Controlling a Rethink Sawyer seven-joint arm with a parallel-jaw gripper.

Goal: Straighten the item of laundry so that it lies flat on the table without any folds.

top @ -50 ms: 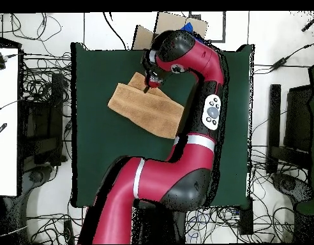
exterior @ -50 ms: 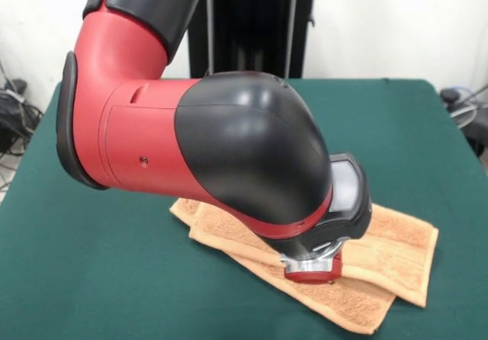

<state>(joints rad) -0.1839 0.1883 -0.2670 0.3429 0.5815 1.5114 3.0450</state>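
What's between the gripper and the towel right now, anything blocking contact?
Nothing visible. The gripper sits directly over the folded towel, at its edge farthest from the robot's base, with no other object on the table near it. Actual contact can't be confirmed: the arm hides the gripper's tips from the front.

robot lab — tangled floor cables (top @ -50 ms: 41,137), green-topped table (top @ -50 ms: 96,147), white walls

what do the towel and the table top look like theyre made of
The towel: looks like terry cloth, orange-tan, with a fuzzy looped nap and flatter woven bands near one edge; it lies in soft layers, not flat.
The table: its top seems to be a dark green cloth or felt-like cover, matte with no glare, though the weave cannot be made out.
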